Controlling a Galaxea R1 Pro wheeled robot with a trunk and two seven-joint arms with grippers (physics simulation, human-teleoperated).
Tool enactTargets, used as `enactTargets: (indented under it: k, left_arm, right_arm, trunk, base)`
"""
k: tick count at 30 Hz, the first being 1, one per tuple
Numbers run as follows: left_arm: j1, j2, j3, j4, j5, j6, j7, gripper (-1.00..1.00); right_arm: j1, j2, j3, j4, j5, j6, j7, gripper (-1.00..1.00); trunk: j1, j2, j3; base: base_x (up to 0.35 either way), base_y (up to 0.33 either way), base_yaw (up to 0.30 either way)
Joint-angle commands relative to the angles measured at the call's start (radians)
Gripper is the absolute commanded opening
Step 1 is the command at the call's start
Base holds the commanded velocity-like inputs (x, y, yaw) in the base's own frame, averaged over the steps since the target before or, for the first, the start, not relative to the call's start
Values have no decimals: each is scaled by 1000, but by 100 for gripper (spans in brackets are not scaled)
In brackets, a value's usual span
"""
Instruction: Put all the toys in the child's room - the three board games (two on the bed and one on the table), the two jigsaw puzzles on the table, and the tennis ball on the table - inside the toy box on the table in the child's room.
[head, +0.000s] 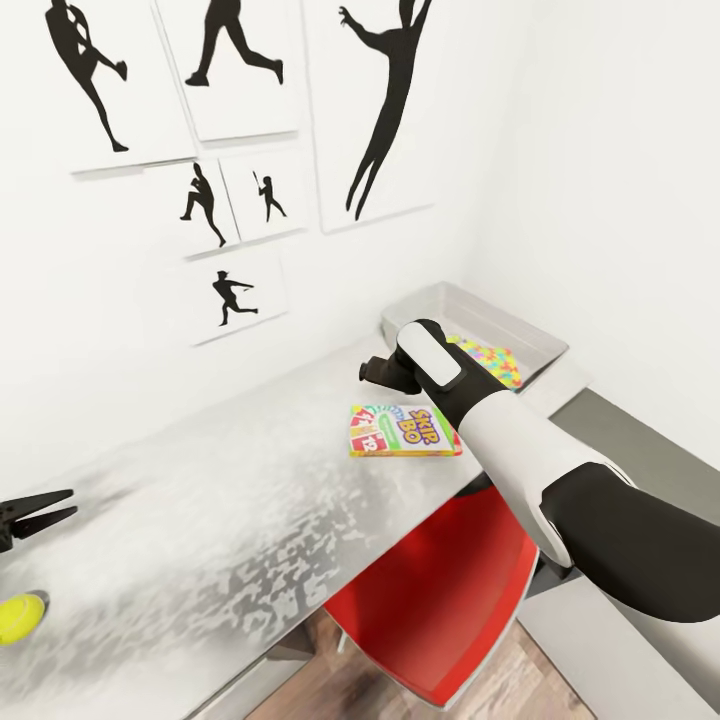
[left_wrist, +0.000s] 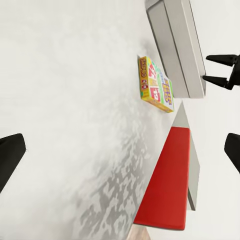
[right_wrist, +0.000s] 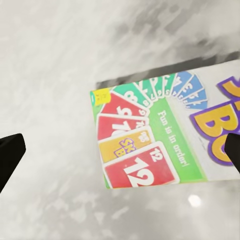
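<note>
A Skip-Bo board game (head: 405, 430) lies flat on the light grey table (head: 250, 480), just short of the toy box (head: 480, 318). A multicolour jigsaw puzzle (head: 490, 362) rests inside the box. My right gripper (head: 378, 372) hovers open above the game's far edge, near the box's corner. In the right wrist view the game (right_wrist: 155, 135) lies below the open gripper (right_wrist: 120, 152). My left gripper (head: 45, 510) is open over the table's left end, with the tennis ball (head: 20, 617) just in front of it. The left wrist view shows the game (left_wrist: 156, 85), toy box (left_wrist: 177, 45) and right gripper (left_wrist: 220, 70).
A red chair (head: 440, 600) is tucked under the table's front edge below my right arm, also seen as the chair (left_wrist: 167, 185) in the left wrist view. Black silhouette pictures (head: 370, 110) hang on the white wall behind the table. A darker grey desk section (head: 640, 450) runs along the right wall.
</note>
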Motion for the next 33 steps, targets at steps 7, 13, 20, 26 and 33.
enactTargets:
  k: [7,13,20,26,33]
  left_arm:
    - [-1,2,4,0,0,10,-4,100]
    - [4,26,34,0,-1,9,-4,100]
    - [31,59,51,-3,4,13,-4,100]
    - [51,68,55,-8,69,17,-4,100]
    - [97,71,55,-35,160,18,-4,100]
  right_arm:
    - [-1,0,5,0,-7,1,-8,100]
    - [-1,0,7,0,-7,1,-8,100]
    - [-1,0,8,0,-7,0,-8,100]
    - [-1,0,9,0,-6,0,-8,100]
    - [-1,0,8,0,-6,0,-8,100]
  trunk:
    - [1,-2,-6]
    - [1,-2,-10]
    - [1,-2,-16]
    - [1,-2,-22]
    - [1,-2,-30]
  base:
    - [3,17,0]
    - [0,3,0]
    - [0,0,0]
    - [0,0,0]
    - [0,0,0]
